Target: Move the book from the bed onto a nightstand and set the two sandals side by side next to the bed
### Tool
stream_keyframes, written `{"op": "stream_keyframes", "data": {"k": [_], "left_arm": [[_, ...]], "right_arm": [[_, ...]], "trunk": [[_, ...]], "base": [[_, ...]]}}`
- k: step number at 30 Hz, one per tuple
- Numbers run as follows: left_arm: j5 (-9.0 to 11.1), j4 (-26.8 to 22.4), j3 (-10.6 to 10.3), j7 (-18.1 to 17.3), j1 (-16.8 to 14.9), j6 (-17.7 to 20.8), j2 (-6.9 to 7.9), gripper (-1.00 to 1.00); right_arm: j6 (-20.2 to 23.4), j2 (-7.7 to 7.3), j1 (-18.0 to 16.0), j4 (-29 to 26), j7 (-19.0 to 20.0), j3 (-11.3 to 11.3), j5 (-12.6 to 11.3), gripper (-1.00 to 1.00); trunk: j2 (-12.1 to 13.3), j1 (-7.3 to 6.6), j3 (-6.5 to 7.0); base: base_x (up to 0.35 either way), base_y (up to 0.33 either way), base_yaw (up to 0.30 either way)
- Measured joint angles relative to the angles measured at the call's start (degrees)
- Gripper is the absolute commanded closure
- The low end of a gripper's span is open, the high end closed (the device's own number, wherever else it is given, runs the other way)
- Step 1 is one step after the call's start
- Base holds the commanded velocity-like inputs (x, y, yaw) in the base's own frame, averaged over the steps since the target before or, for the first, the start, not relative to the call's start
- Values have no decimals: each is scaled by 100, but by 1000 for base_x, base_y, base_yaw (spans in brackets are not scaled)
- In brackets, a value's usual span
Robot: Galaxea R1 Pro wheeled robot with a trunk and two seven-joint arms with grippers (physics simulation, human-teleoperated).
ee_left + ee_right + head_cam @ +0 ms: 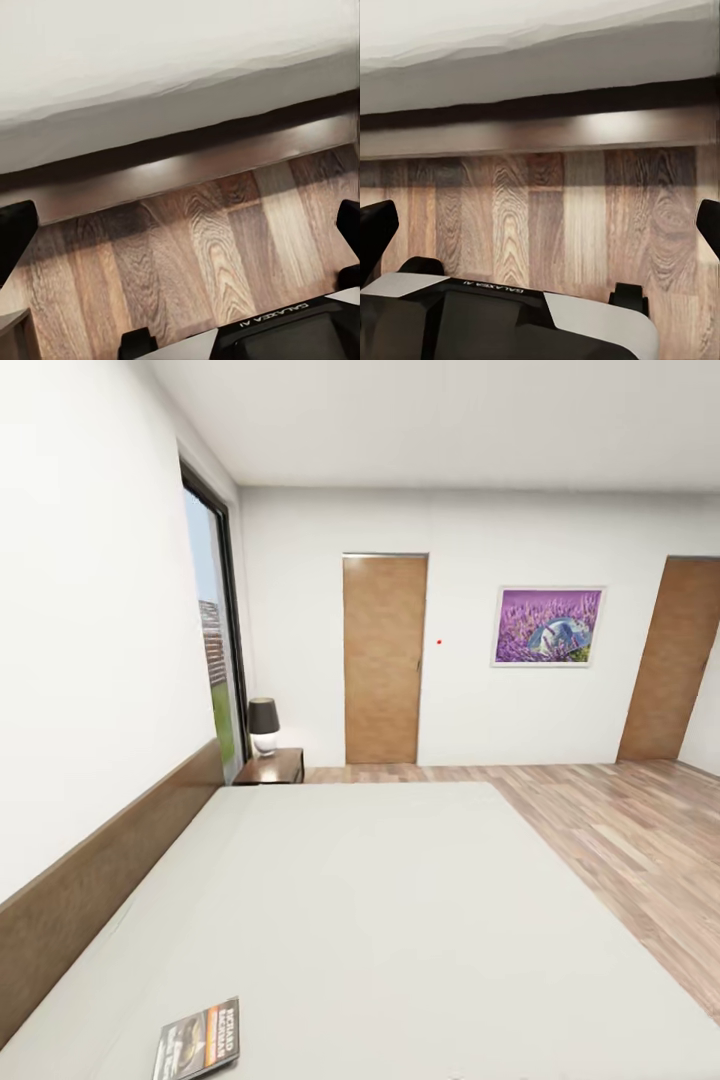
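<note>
White bedroom walls frame the bed [400, 920]. Both sets of jaws hang spread wide and empty over the wood floor [202, 255] beside the bed frame, well below the paperback book [198, 1041] at the mattress's near edge. Next, probably: raise an arm, reach it, then carry to the nightstand [272, 767].

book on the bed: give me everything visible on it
The book is a thin paperback with a dark grey cover, an orange band and white lettering. It lies flat and closed on the pale mattress of the bed, near the head view's lower edge, turned at an angle, its lower corner cut off by the frame. Only the mattress touches it.
</note>
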Motion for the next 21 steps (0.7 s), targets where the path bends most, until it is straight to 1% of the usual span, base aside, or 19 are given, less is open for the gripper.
{"op": "stream_keyframes", "data": {"k": [5, 15, 16, 19, 20, 21], "left_arm": [[7, -2, 8, -5, 1, 23, -7, -100], [24, -13, 19, -1, 2, 27, -1, -100], [32, -18, 39, -1, 2, 20, 1, -100], [139, -34, 184, -1, 2, 10, 9, -100], [247, -47, 309, 0, 2, 7, 19, -100], [313, -57, 377, -1, 2, 7, 23, -100]], "right_arm": [[0, 2, -1, 1, -2, 1, 4, -100], [-14, 4, -1, 1, -5, 2, 29, -100], [-22, 4, -1, 1, -3, 2, 31, -100], [-28, 4, -1, 1, 4, 2, 30, -100], [-25, 4, -1, 1, 7, 2, 31, -100], [-25, 3, -1, 1, 8, 2, 31, -100]], "trunk": [[0, 0, 16], [0, 0, 21], [0, 0, 21], [0, 0, 21], [0, 0, 21], [0, 0, 21]], "base": [[0, 0, -148], [0, 0, -17], [0, 0, -1], [0, 0, 0], [0, 0, 0], [0, 0, 0]]}}
